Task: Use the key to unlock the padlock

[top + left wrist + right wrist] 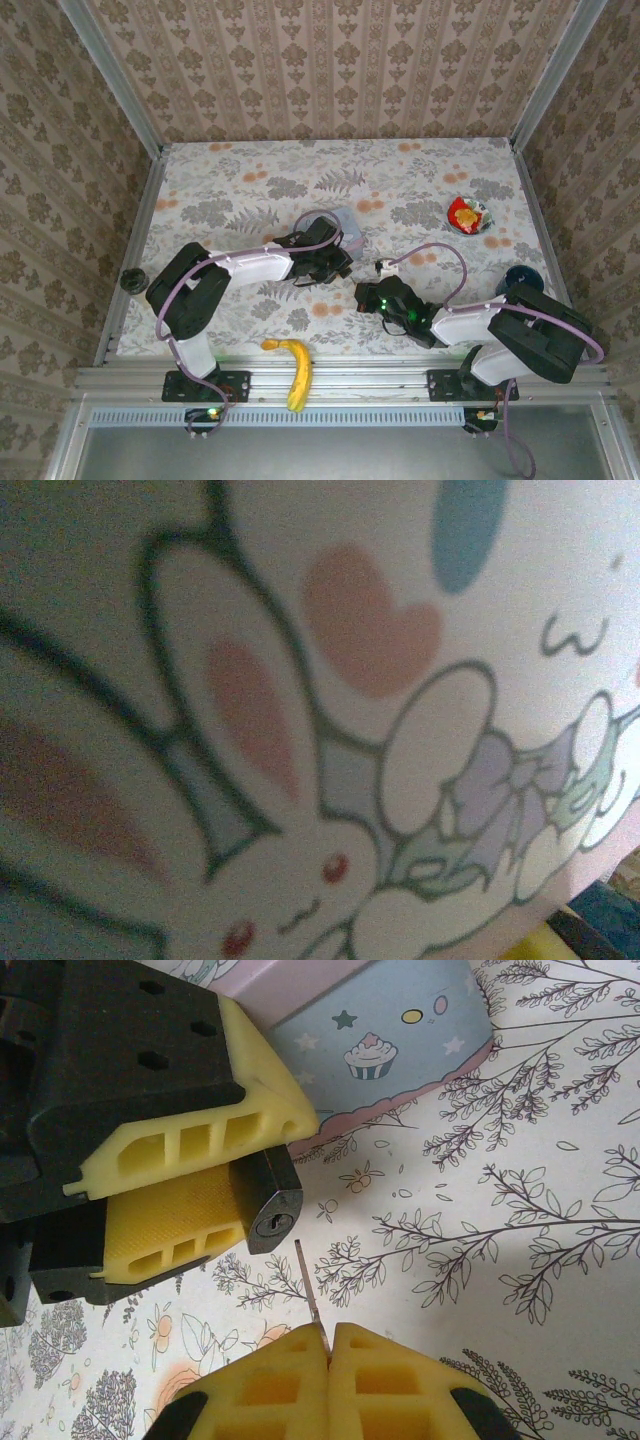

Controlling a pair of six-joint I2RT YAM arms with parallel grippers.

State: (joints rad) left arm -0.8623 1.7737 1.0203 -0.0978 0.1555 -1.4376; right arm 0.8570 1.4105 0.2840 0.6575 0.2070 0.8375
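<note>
Right pincer (328, 1345) pinching thin metal key (307, 1285), tip just below keyhole (272, 1225), offset. Small black blocky padlock (268, 1200) clamped in left pincer (258, 1178) beside pale blue cartoon tin (400, 1050). Risk: thrust misses keyhole, twists padlock loose.

floral table (420, 180) with tin (345, 222)

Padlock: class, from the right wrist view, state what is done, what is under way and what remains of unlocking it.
Done: the left gripper clamps the padlock, and the right gripper is shut on the key. In hand: aiming the key, whose tip sits just beside the keyhole, not inside. Left: insert it, turn it, free the shackle, hidden here.
</note>
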